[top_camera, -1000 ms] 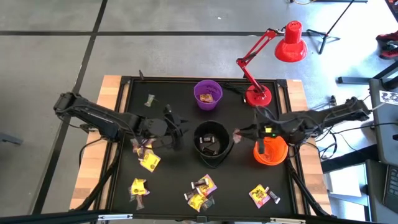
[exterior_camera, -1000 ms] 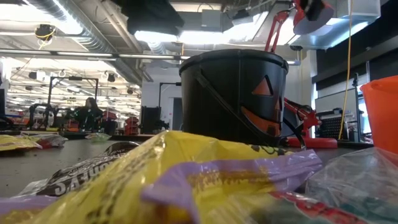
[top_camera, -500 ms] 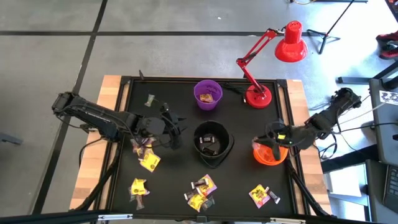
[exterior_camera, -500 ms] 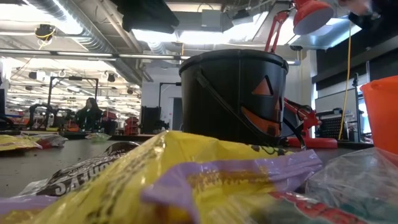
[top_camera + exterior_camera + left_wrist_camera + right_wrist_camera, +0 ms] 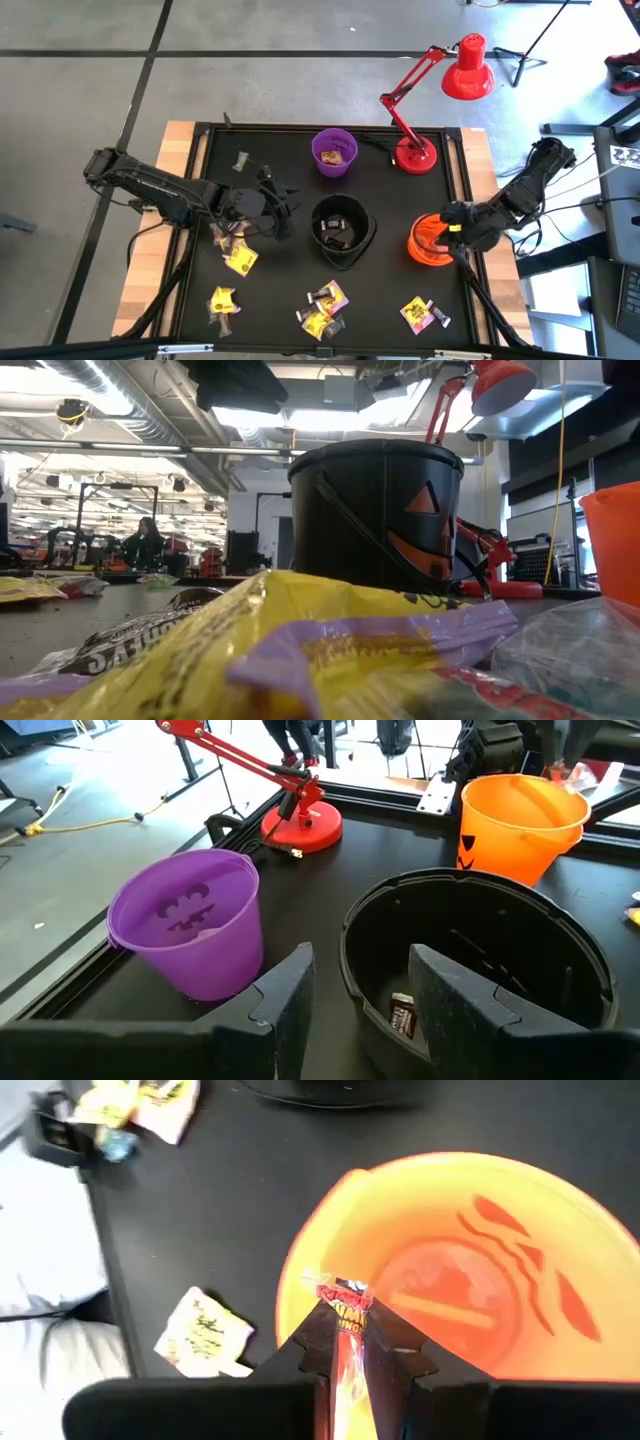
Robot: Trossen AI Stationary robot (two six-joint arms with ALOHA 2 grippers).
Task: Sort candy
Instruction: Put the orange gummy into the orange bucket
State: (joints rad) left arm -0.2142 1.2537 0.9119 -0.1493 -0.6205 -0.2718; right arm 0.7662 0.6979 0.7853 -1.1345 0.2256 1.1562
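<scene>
Black table (image 5: 270,150) first, then the three bowls: the right gripper (image 5: 350,1355) hangs right over the orange bowl (image 5: 428,240), fingers pinched tight on a reddish candy (image 5: 343,1302) whose long axis runs straight out from the fingertips, its free end over the bowl's rim. The left gripper (image 5: 355,985) sits beside the black bowl (image 5: 341,230), fingers spread and holding nothing. Loose yellow candy (image 5: 240,259) lies scattered along the table's near side.
</scene>
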